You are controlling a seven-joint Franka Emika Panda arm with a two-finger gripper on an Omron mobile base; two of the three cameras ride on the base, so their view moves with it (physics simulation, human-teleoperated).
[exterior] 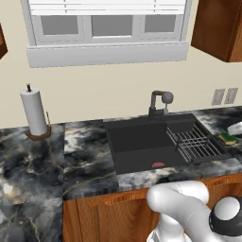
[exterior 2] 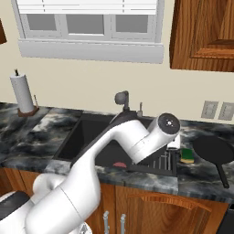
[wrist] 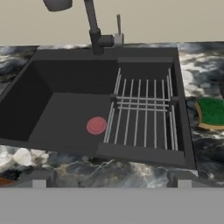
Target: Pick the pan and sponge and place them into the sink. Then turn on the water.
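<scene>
Pan lies flat on the marbled counter to the right of the sink, its handle running toward the counter's front edge. Sponge sits between pan and sink, just beside the sink's right rim, green layer up; in my hand view the sponge is cut off by the frame's right edge.

My claw hangs over the sink's front rim, jaws spread as wide as they go, nothing held. The two fingertips barely rise into view at the bottom.

Sink basin: left part open and bare but for a red mark on the floor. Right part taken up by a ribbed drying rack, spanning front wall to back wall. Faucet stands at the back rim, its head cut off at the top of the hand view.

Counter left of the sink is wide; a paper towel roll stands upright near the wall. A window is above the sink, a wooden cabinet upper right, wall outlets behind the pan.

No writing legible anywhere. In the right base view my own arm hides part of the sink and rack.
</scene>
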